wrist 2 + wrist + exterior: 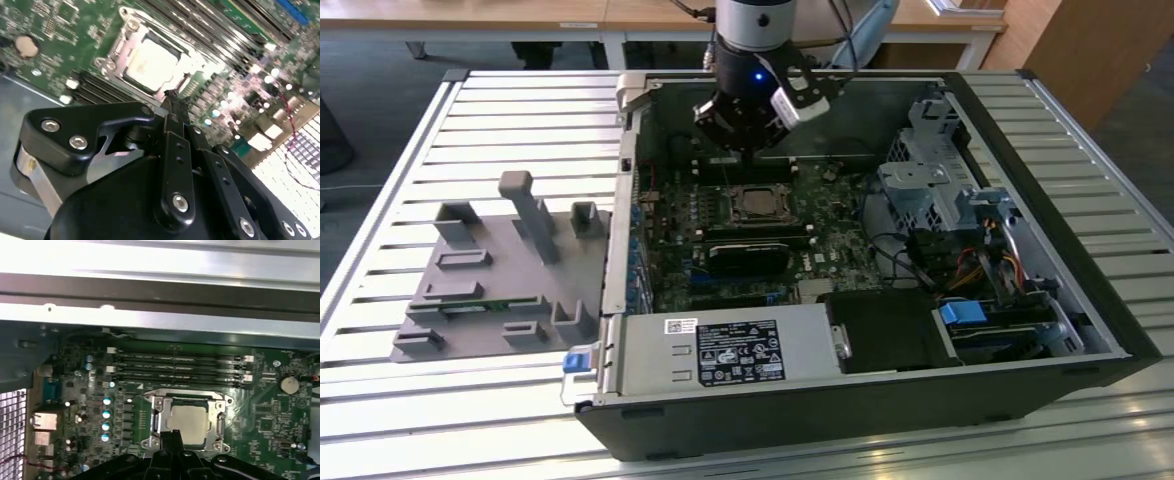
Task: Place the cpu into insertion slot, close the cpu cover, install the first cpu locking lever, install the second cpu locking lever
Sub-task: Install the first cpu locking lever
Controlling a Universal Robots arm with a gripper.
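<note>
The gripper [172, 434], fingers clenched on nothing, hangs close by the cpu [189, 421], which lies under the shut cpu cover [158, 412]

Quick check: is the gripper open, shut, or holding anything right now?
Gripper: shut, fingertips together, nothing held. It hangs close to the cpu cover, which frames the seated cpu.

4 long black memory slots [180, 367] lie ahead of the fingers [172, 439]. A coin battery [288, 385] sits off to one side of them, a row of silver capacitors [106, 414] to the other. The silver power supply [720, 352] lies well apart from them. A grey fixture plate [487, 270] rests on the slatted table [400, 140], far to the exterior view's left of them.
</note>
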